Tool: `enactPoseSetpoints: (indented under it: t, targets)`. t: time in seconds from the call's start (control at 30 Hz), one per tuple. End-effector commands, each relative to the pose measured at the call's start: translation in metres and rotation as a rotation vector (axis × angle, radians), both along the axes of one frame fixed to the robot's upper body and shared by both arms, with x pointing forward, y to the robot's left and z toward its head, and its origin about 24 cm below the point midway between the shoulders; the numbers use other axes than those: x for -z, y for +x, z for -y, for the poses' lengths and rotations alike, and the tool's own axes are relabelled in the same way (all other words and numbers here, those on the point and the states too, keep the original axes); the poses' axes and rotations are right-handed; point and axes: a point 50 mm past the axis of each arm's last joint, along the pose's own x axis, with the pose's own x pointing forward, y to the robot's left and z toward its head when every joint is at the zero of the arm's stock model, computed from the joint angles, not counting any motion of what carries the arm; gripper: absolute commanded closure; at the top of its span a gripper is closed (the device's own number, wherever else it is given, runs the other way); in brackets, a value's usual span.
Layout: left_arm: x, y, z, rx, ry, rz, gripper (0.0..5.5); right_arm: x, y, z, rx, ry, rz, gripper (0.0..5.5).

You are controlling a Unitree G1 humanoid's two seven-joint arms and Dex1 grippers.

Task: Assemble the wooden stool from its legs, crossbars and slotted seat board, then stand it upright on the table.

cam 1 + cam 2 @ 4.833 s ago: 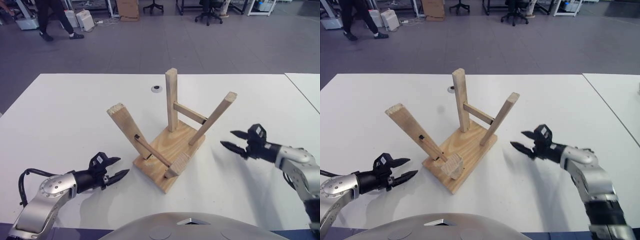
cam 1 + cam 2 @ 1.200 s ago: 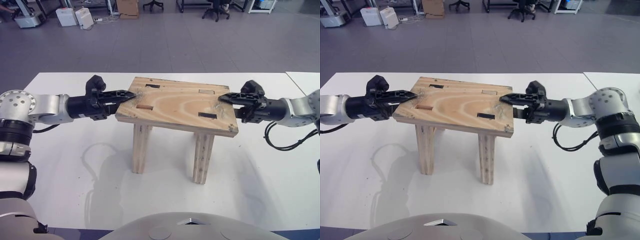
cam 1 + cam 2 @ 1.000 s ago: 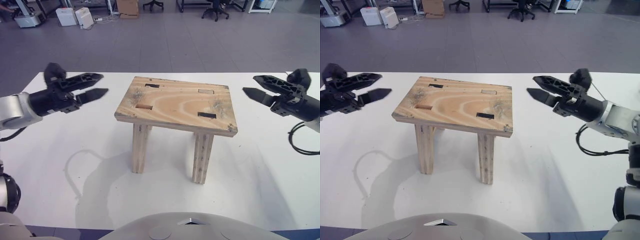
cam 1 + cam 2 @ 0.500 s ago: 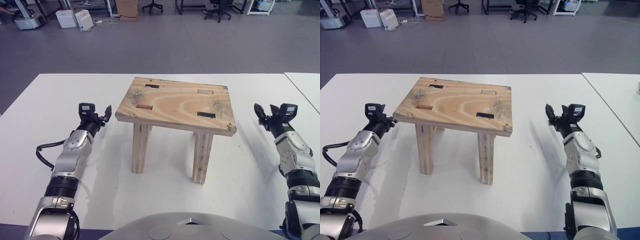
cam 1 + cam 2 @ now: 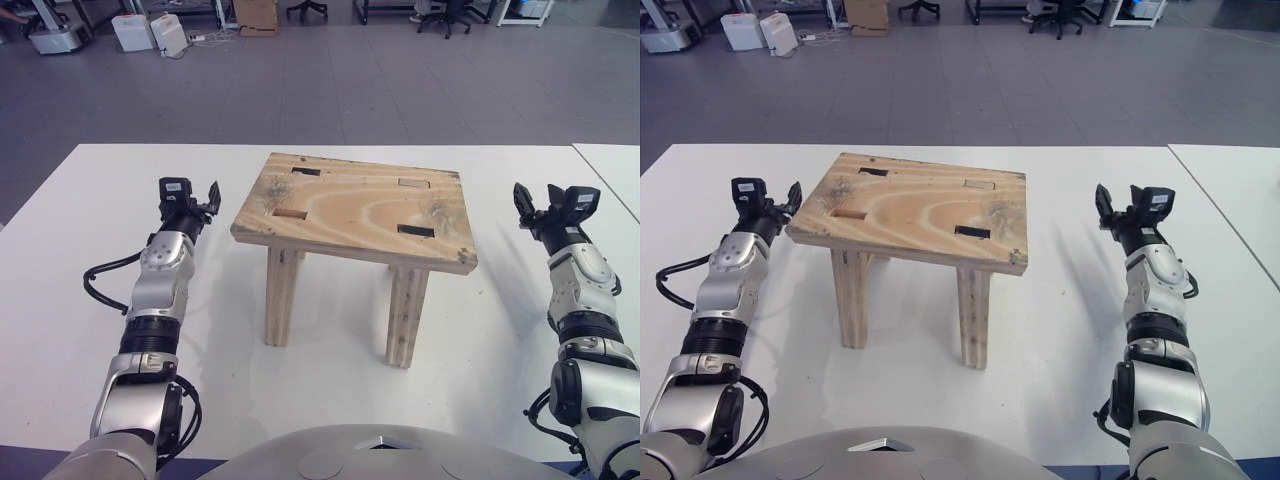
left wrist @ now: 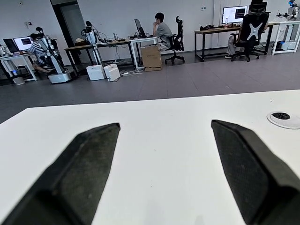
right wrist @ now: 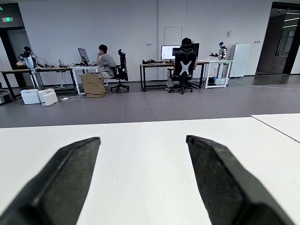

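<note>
The wooden stool stands upright on the white table, its slotted seat board on top and its legs down. My left gripper hovers above the table just left of the seat's edge, open and holding nothing. My right gripper hovers above the table to the stool's right, also open and apart from the wood. Both wrist views look out over the tabletop between spread black fingers.
A small round grommet sits in the table's far side. A second white table adjoins on the right. Bare tabletop lies all around the stool. Beyond the table is open floor with desks and chairs.
Both arms shifted slightly since half a second ago, the grippers edging a little farther out over the table. The stool has stayed still and upright.
</note>
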Motion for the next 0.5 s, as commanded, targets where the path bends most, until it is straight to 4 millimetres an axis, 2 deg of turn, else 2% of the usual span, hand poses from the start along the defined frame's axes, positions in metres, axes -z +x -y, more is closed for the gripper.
enactPoseSetpoints:
  t: [0.03,0.5]
  targets:
    - [0.003,0.0,0.0,-0.001,0.023,-0.008,1.91,-0.009,0.005,0.003,0.004,-0.008,0.026,2.09]
    - [-0.003,0.002,-0.005,-0.005,0.079,0.031,1.91,-0.02,0.005,0.015,0.014,-0.055,0.046,2.09]
